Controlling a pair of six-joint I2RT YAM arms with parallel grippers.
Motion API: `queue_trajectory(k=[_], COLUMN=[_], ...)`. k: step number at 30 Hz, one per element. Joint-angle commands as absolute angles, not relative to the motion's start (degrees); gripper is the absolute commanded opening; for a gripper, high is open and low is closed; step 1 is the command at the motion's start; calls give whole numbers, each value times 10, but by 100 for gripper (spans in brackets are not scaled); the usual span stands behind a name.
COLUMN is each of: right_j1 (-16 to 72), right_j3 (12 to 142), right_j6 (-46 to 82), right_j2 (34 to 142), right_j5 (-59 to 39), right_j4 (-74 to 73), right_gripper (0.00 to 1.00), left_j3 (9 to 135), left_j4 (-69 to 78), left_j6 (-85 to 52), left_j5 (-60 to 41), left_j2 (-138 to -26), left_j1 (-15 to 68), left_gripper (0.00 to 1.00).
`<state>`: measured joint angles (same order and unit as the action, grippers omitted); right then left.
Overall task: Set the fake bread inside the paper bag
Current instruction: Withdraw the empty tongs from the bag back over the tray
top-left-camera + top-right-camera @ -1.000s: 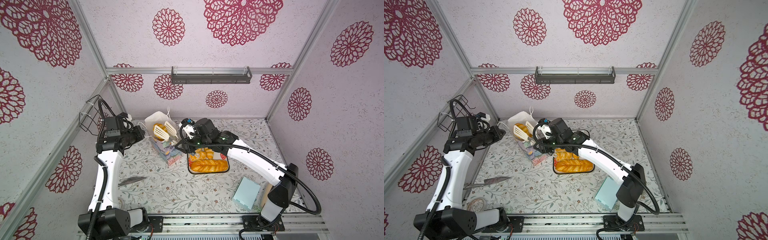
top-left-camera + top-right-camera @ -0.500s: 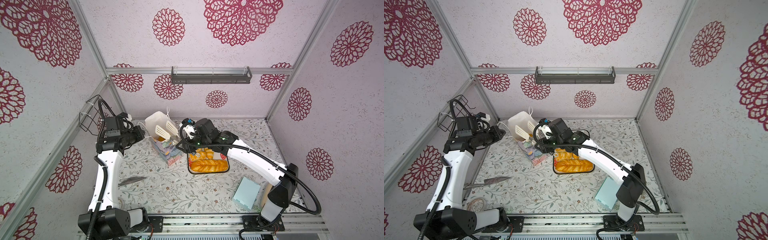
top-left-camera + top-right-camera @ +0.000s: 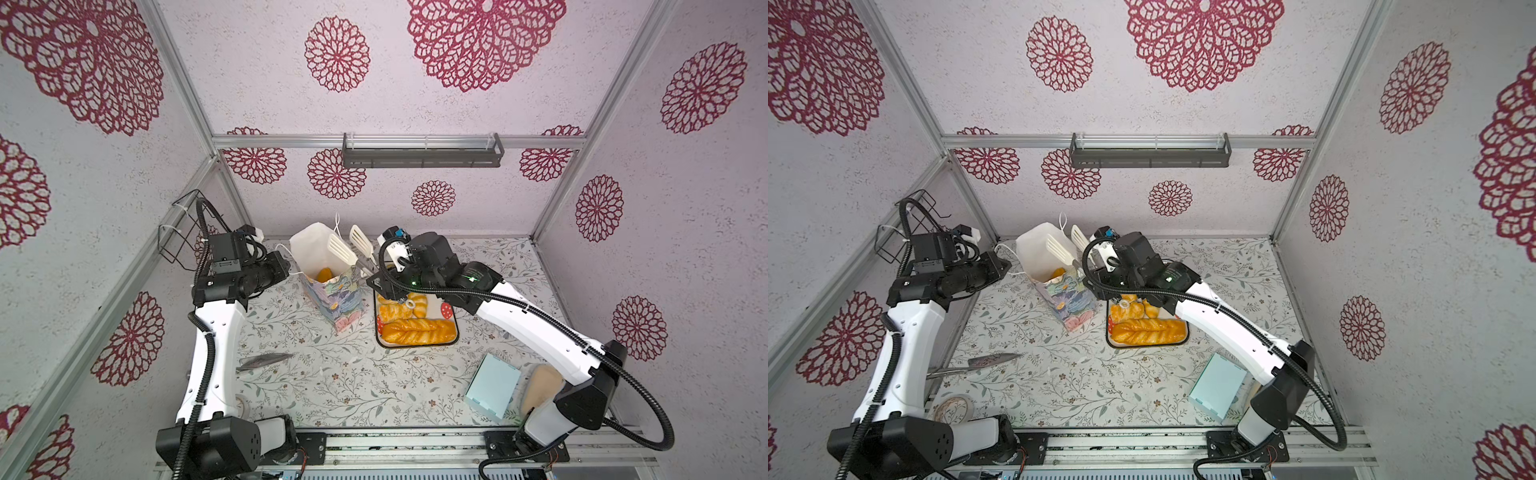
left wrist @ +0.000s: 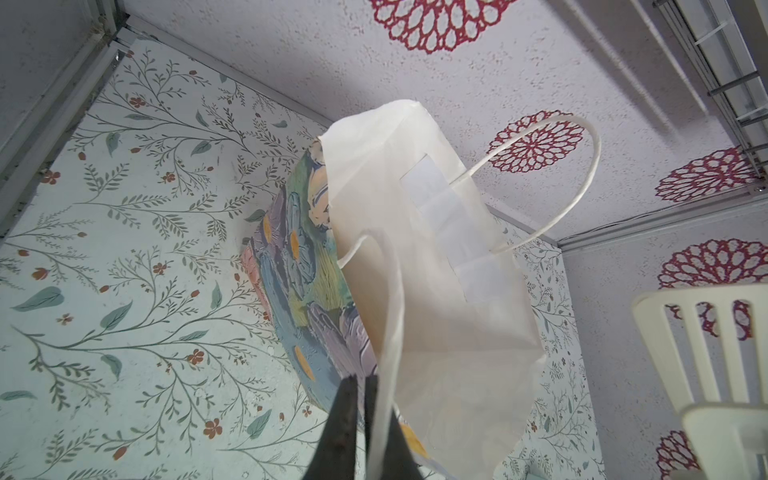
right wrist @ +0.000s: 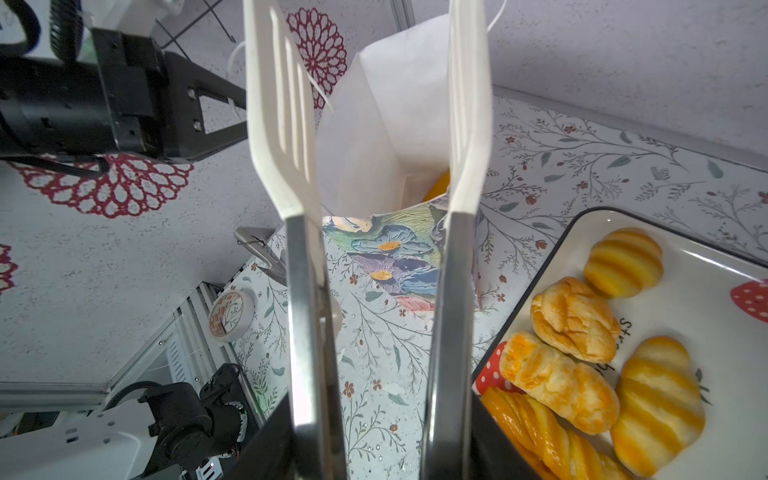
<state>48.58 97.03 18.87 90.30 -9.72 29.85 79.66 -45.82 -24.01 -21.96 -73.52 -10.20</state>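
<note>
— Left hand [image 4: 359, 384] first: what's it doing?
— Pinching the paper bag's [image 3: 332, 295] cord handle [image 4: 390, 332]. My right hand [image 5: 374, 449] grips the tongs [image 3: 340, 249], blades spread and empty over the mouth. One roll [image 3: 324, 274] lies inside.
— Next?
— Swing right to the plate [image 3: 455, 332], I'd say, and clamp more fake bread [image 3: 415, 330].
</note>
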Motion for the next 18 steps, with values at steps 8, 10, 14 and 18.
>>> queue_trajectory(k=[8, 10, 14, 18], right_j1=[399, 386, 359, 342], right_j3=[935, 930, 923, 916], right_j6=[201, 206, 225, 240], right_j2=[837, 838, 852, 866], right_j5=[-87, -89, -98, -105], right_j4=[271, 271, 272, 269], right_gripper=[50, 50, 50, 50], left_j3=[796, 796, 796, 796], left_j4=[-461, -461, -462, -462], left_j6=[-237, -237, -237, -236], left_j5=[-224, -224, -223, -223], left_j2=[-725, -725, -724, -723], left_j1=[-105, -104, -104, -104], left_gripper=[10, 10, 10, 10])
